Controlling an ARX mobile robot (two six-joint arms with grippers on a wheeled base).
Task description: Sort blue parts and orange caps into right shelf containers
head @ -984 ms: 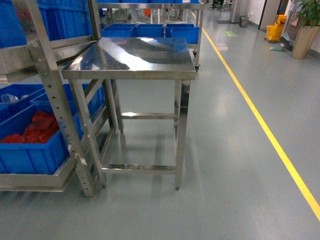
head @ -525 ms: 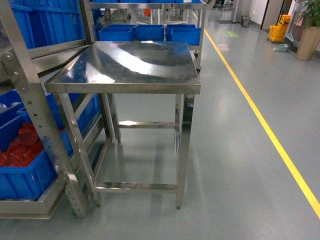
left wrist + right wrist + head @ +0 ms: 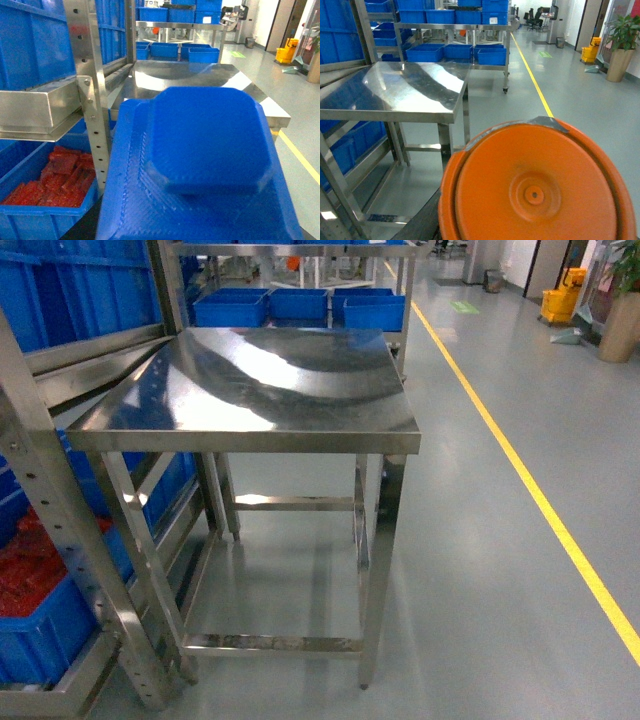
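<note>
Approach the steel table (image 3: 250,390) squarely. The blue part (image 3: 210,137) and orange cap (image 3: 535,190) mostly hide both claws; each is holding its item.

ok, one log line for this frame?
phase: nearing steel table | left wrist view: blue part | right wrist view: orange cap | grippers: mostly hidden, each holding its item | crate of red parts lower left
</note>
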